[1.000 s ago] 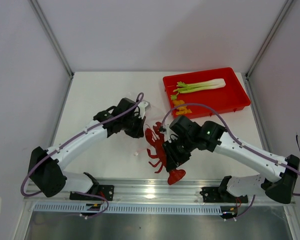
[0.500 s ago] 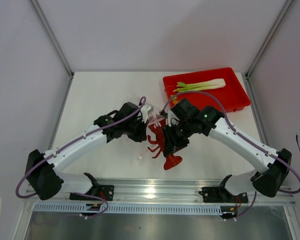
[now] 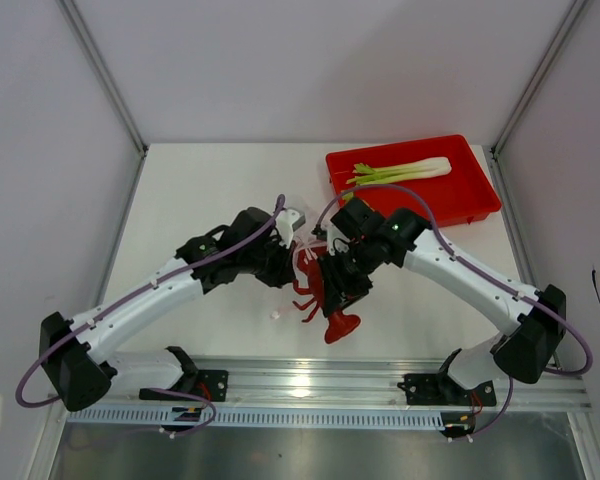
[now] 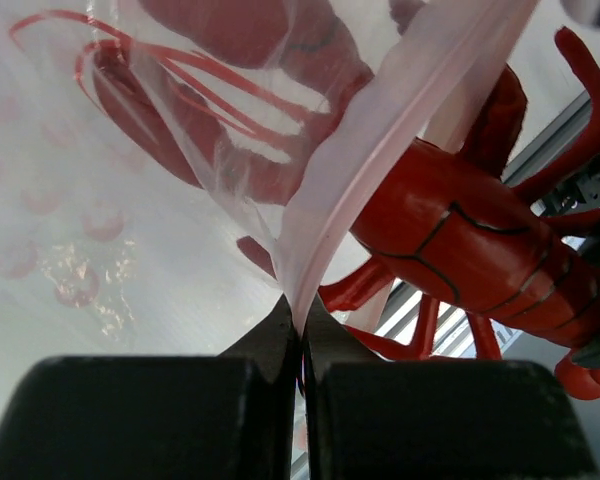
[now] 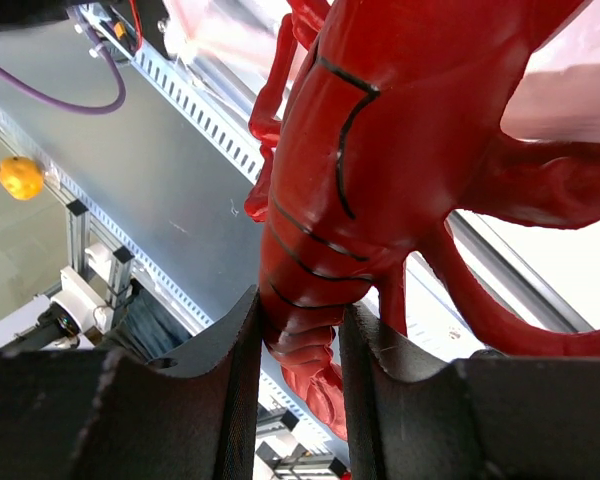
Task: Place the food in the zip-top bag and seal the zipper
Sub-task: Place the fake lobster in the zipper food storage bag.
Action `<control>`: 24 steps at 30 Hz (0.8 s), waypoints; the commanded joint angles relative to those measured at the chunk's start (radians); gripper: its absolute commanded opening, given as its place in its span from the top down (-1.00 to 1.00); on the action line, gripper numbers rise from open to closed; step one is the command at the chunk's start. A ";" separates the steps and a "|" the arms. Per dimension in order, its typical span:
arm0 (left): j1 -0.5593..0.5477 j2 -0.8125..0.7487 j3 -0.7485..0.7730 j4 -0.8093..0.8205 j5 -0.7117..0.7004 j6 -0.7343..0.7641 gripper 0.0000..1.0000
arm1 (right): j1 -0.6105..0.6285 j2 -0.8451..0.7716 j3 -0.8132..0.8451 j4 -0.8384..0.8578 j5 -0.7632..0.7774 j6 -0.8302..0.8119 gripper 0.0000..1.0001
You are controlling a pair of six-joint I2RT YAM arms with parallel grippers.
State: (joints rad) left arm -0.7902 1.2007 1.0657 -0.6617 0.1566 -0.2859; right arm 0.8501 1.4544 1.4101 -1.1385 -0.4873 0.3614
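A dark red lobster-shaped piece of food [image 3: 315, 290] hangs over the table's near middle. My right gripper [image 3: 337, 292] is shut on its tail section [image 5: 310, 290]. My left gripper [image 3: 286, 264] is shut on the pinkish zipper rim [image 4: 400, 110] of the clear zip-top bag [image 4: 180, 150], holding it up beside the lobster [image 4: 460, 230]. The lobster's claws and feelers show through the plastic; its body and legs lie outside the rim. The pale-green stalk [image 3: 400, 171] lies in the red tray. The yellow-orange pieces are hidden behind my right arm.
The red tray [image 3: 475, 200] stands at the back right. A metal rail [image 3: 310, 380] runs along the near table edge under both arm bases. A small white glint shows on the clear bag below my left gripper.
My right arm has carried the lobster a little away from the near edge, towards the bag. My left gripper, still pinching the bag rim, has shifted right and nearer, closing in on the lobster.
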 commanded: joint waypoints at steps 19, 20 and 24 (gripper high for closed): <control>-0.072 -0.049 -0.024 0.031 -0.029 -0.045 0.99 | -0.105 -0.014 0.027 0.094 -0.157 0.082 1.00; -0.072 -0.049 -0.030 0.036 -0.028 -0.047 0.99 | -0.106 -0.017 0.026 0.085 -0.163 0.079 1.00; -0.073 -0.049 -0.019 0.034 -0.012 -0.052 0.99 | -0.097 -0.014 0.023 0.066 -0.076 0.062 1.00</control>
State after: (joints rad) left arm -0.8516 1.1770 1.0424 -0.6495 0.1341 -0.3153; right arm 0.7498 1.4681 1.4254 -1.0882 -0.5804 0.4339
